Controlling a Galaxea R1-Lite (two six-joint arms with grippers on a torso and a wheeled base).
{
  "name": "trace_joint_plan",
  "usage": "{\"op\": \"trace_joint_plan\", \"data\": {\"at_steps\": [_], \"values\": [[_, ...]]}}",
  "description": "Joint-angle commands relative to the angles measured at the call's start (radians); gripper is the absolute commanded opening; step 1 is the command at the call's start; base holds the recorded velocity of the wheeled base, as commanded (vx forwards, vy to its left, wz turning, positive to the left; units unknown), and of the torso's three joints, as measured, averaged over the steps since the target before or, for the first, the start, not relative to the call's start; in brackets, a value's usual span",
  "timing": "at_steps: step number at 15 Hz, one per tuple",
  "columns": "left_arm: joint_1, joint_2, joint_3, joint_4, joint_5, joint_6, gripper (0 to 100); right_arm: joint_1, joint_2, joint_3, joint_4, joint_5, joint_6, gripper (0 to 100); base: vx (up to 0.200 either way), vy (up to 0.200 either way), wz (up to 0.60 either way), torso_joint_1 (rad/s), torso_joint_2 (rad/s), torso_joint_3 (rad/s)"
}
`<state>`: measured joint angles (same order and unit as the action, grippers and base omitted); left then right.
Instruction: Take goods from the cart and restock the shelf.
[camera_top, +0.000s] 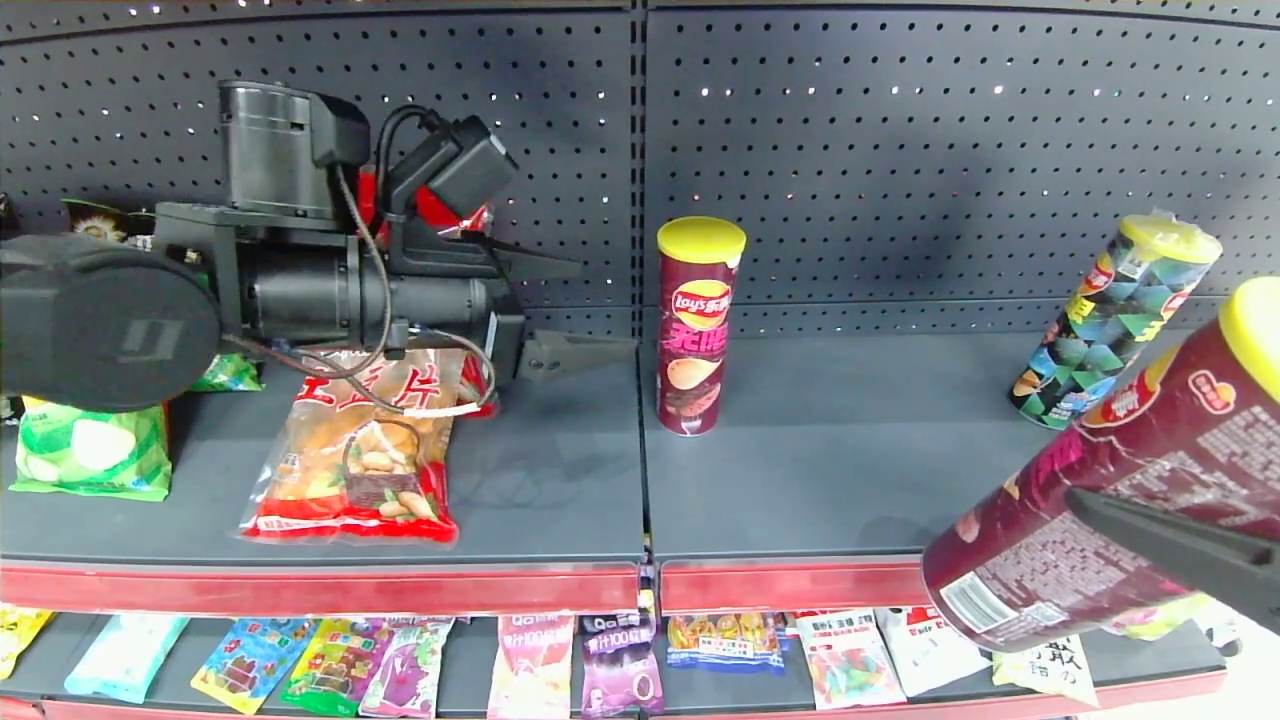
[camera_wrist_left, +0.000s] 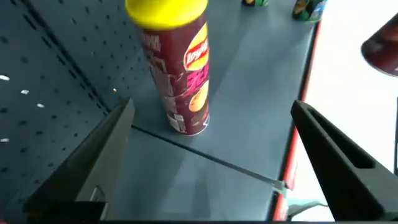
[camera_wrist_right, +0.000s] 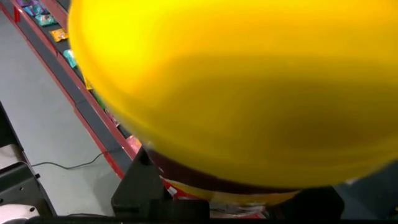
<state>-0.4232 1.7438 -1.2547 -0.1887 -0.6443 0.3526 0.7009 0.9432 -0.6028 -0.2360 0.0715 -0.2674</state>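
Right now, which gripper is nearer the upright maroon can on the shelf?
Left. The left gripper sits open just beside the upright maroon can; the right gripper holds a second can farther off.

Yellow-lidded can (camera_top: 1150, 440), maroon, perhaps purplish

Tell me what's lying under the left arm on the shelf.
A clear-and-red snack bag lies flat beneath the left arm, with a green bag beside it. The arm covers both bags' upper edges and anything farther back.
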Motion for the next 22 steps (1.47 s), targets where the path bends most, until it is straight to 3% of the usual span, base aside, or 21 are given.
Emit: {"op": "trace_joint_plan", "data": {"at_steps": [1,12,18,22], "values": [[0.000,0.089,-0.069,0.000,-0.009,0.000,100,0.000,0.008,0.000,0.000,0.001,-0.001,0,0.000,0.000,0.00,0.000,0.00,0.000],[0.000,0.289,-0.305,0.003,-0.045,0.016,100,-0.006,0.009,-0.003,0.000,0.001,0.001,0,0.000,0.000,0.00,0.000,0.00,0.000],[-0.003,0.352,-0.364,0.003,-0.054,0.013,100,-0.020,0.011,-0.002,0.000,0.001,0.001,0,0.000,0.000,0.00,0.000,0.00,0.000],[-0.045,0.370,-0.397,0.003,-0.052,0.000,100,-0.026,0.017,0.000,0.000,0.002,0.002,0,0.000,0.000,0.00,0.000,0.00,0.000]]}}
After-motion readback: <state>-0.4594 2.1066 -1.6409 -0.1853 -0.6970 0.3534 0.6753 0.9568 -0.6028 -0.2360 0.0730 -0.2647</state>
